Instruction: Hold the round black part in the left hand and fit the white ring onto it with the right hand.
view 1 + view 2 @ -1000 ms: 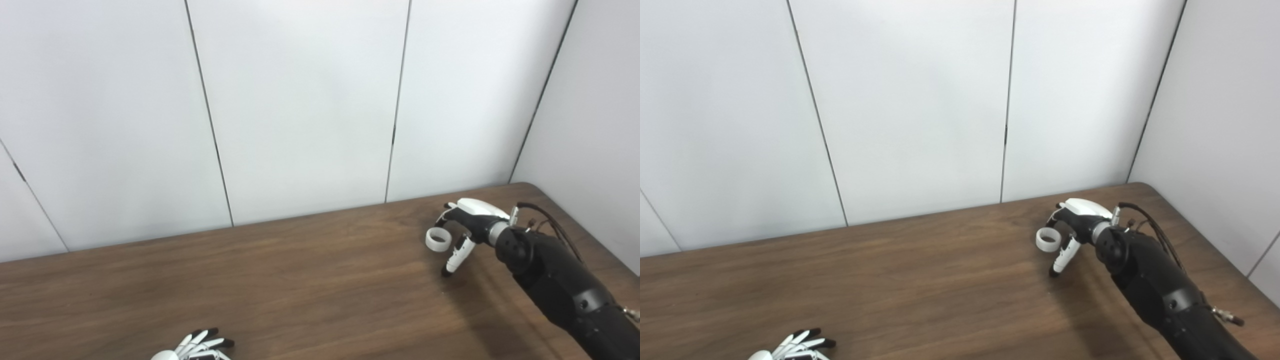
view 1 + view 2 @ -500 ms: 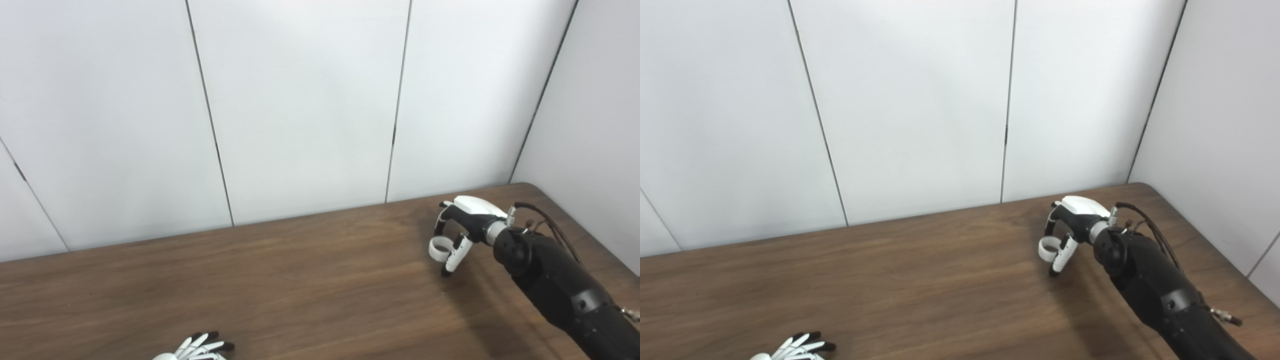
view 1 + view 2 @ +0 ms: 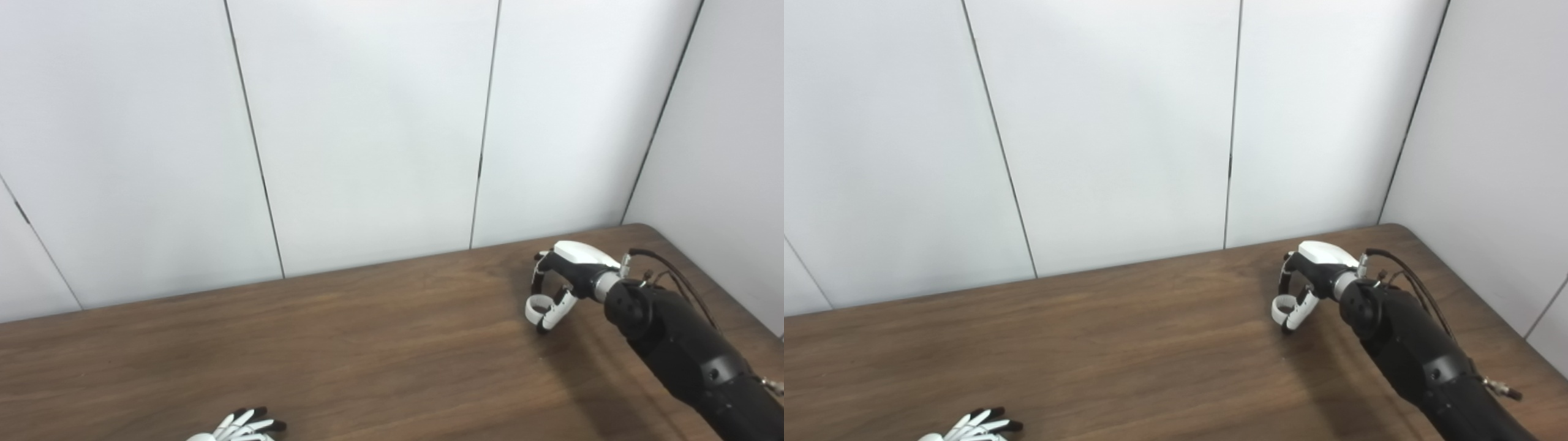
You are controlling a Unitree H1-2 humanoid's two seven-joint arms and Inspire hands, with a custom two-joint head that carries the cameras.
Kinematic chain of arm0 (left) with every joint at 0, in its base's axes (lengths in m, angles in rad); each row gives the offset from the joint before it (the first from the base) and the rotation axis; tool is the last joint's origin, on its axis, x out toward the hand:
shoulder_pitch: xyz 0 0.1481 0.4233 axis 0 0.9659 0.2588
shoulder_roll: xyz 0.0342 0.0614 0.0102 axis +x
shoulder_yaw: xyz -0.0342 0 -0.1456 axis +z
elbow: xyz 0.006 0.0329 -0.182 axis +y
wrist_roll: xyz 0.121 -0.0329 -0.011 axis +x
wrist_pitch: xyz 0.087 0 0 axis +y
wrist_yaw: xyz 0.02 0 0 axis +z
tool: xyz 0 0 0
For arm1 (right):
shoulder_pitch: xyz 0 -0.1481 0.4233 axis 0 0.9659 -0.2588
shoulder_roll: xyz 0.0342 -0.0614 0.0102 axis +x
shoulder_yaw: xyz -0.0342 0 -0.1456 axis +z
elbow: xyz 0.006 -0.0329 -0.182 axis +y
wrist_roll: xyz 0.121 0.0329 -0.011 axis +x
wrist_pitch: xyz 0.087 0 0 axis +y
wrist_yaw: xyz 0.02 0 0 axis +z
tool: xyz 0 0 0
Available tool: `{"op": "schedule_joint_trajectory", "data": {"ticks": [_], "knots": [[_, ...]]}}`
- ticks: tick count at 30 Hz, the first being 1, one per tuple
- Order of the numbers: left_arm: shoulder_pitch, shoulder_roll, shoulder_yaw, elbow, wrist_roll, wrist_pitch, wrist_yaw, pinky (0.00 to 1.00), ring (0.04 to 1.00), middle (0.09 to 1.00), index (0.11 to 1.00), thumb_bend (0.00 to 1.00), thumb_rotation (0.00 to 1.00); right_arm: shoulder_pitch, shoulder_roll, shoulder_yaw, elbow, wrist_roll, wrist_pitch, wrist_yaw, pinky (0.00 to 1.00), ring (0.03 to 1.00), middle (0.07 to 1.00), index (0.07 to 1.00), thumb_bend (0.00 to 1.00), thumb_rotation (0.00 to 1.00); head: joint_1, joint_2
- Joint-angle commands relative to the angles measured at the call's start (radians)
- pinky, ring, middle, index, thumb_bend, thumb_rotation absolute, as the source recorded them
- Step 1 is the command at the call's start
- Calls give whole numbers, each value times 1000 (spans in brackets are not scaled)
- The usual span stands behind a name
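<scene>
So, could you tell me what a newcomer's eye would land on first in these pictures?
Probably the black right arm reaching over the wooden table near its far right corner, with the right hand closed around a small white ring. Next, the left hand, only its spread fingers showing at the bottom edge. No loose round black part is in view.

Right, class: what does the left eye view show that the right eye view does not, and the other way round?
Left eye only: a longer stretch of the far-left wall seam. Right eye only: a second seam at the lower right. Both: the right hand pinching the small white plastic ring near the far edge of the brown wooden table, and the left hand with fingertips spread; no loose black part shows.
</scene>
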Motion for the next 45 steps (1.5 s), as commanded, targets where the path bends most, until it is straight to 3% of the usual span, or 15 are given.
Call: {"op": "schedule_joint_trajectory", "data": {"ticks": [1,9,17,26,37,45], "knots": [[16,20,-12,4,25,7,-43,1000,957,838,481,518,38,-20,-26,-10,0,-7,-10,-30,976,1000,925,484,519,122,1,2],[-13,-5,-32,37,62,18,-37,1000,949,832,481,518,39,-5,-11,-24,-41,10,-25,-36,988,1000,921,481,518,121,46,2],[-120,-56,-68,218,129,-32,46,1000,945,825,482,518,40,-18,-4,-10,-148,11,-35,5,993,1000,930,480,520,121,94,-1],[-209,-115,-124,411,168,-43,135,1000,950,829,481,519,41,-63,18,-19,-284,34,-63,53,994,1000,928,478,519,122,164,9],[-237,-156,-156,459,210,-10,167,1000,960,833,481,520,42,-123,85,-7,-397,101,-135,93,983,1000,916,476,516,122,278,42],[-255,-188,-171,489,231,13,169,1000,977,845,480,520,43,-156,162,33,-463,120,-138,149,968,1000,916,476,518,124,334,62]]}}
